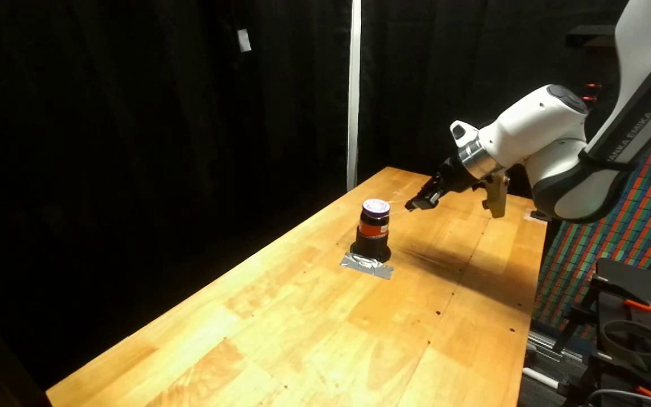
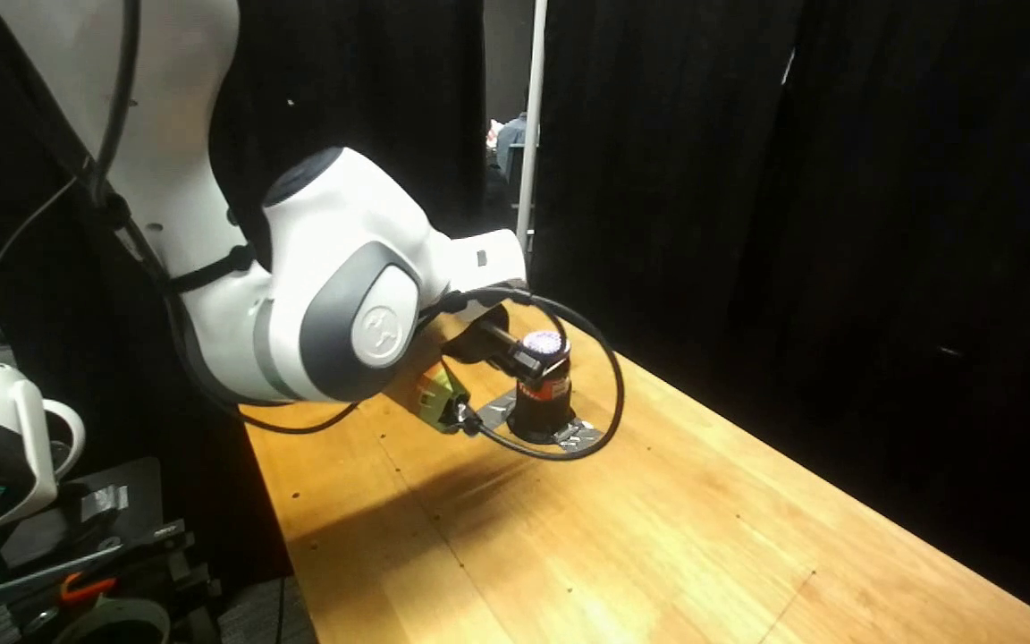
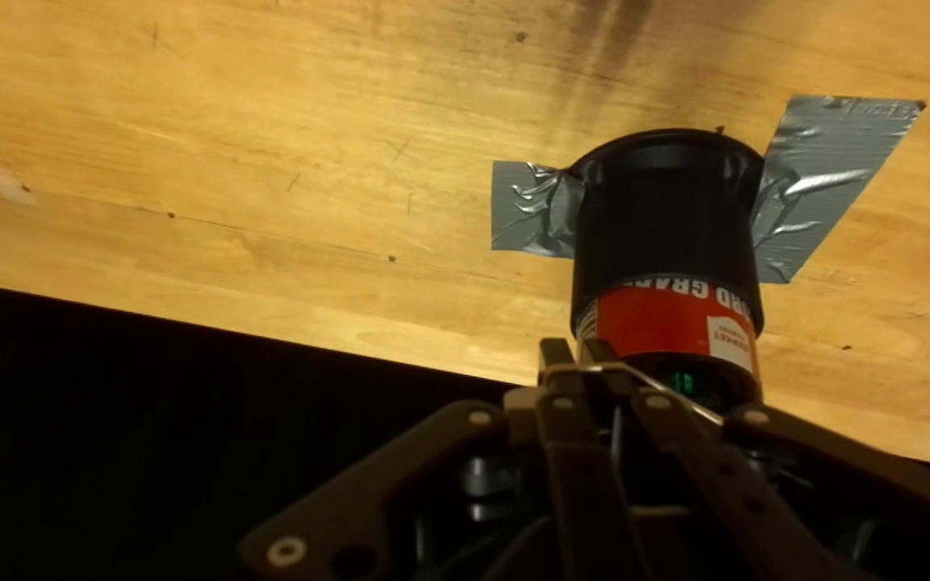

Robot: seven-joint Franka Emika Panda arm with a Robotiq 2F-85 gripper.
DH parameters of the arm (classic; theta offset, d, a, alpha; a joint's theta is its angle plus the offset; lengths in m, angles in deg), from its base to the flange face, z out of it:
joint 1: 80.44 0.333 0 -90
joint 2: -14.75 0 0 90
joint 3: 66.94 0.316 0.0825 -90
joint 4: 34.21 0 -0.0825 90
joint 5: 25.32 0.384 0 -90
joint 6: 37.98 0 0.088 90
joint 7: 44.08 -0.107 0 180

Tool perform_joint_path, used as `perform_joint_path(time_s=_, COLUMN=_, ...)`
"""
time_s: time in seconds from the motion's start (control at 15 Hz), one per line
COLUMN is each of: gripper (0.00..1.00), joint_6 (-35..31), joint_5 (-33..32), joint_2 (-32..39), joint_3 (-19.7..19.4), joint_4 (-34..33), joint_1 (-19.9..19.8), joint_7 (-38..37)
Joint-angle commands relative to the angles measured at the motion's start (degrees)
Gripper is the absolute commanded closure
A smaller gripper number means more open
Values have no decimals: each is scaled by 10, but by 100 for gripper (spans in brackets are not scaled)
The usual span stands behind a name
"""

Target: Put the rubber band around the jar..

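So down at bottom middle of my wrist feed, the gripper (image 3: 578, 355) has its jaws narrowed nearly to touching, with the rubber band (image 3: 643, 376) caught at the tips. From there the band runs right toward the jar (image 3: 671, 323); can't tell from my seat whether the loop goes all the way round. I read the step as stretch and seat: I'd hold gentle tension, dip until the near side clears the top, then ease in before releasing, otherwise it'll probably ping off. The jar itself is right of centre, upright in a black holder (image 3: 663, 218): dark body, orange-red label (image 1: 373, 228) with white lettering, purple-rimmed lid (image 1: 376, 207) with a pale top. Grey tape (image 3: 832, 177) upper right, against the holder's foot.
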Motion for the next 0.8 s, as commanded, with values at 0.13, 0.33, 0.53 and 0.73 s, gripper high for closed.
perform_joint_path(time_s=0.13, gripper=90, joint_6=-169, joint_5=184, joint_2=27, joint_3=108, joint_4=102, joint_1=-33, joint_7=146)
perform_joint_path(time_s=0.33, gripper=89, joint_6=-282, joint_5=304, joint_2=47, joint_3=231, joint_4=120, joint_1=-100, joint_7=254)
perform_joint_path(time_s=0.53, gripper=90, joint_6=-397, joint_5=398, joint_2=73, joint_3=321, joint_4=112, joint_1=-147, joint_7=311)
perform_joint_path(time_s=0.73, gripper=91, joint_6=-344, joint_5=435, joint_2=50, joint_3=251, joint_4=83, joint_1=-52, joint_7=298)
